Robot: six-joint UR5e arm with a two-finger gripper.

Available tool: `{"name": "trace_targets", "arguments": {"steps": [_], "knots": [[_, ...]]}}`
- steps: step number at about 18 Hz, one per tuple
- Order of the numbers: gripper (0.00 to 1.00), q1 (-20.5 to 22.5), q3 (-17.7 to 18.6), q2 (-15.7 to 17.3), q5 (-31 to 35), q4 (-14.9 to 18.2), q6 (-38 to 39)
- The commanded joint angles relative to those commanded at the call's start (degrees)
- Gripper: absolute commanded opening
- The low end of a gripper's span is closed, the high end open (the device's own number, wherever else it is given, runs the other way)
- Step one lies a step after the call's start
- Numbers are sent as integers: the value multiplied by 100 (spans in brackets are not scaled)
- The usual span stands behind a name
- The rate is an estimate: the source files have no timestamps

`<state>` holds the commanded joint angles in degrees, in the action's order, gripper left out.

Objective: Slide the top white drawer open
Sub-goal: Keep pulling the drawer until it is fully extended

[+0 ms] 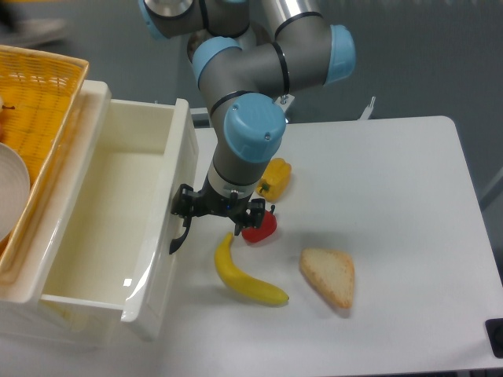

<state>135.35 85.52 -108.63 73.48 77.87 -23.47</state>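
The top white drawer (pixel 167 263) stands pulled out to the right from the cabinet at the left, and its deep cream inside is bare. Its curved black handle (pixel 178 239) runs down the front panel. My gripper (pixel 189 207) hangs from the arm at the drawer's front and is wide open at the upper part of that handle. The black fingers merge with the handle, so the exact contact is hard to make out.
A yellow wicker basket (pixel 43 94) with a white bowl (pixel 11 188) sits on the cabinet top at the left. A banana (pixel 245 278), red pepper (pixel 261 226), yellow pepper (pixel 273 176) and bread slice (pixel 328 276) lie on the table just right of the drawer front.
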Motion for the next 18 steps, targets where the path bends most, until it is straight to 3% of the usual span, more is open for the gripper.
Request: {"name": "trace_targets", "arguments": {"steps": [18], "knots": [[100, 281, 0, -18, -35, 9, -141]]}}
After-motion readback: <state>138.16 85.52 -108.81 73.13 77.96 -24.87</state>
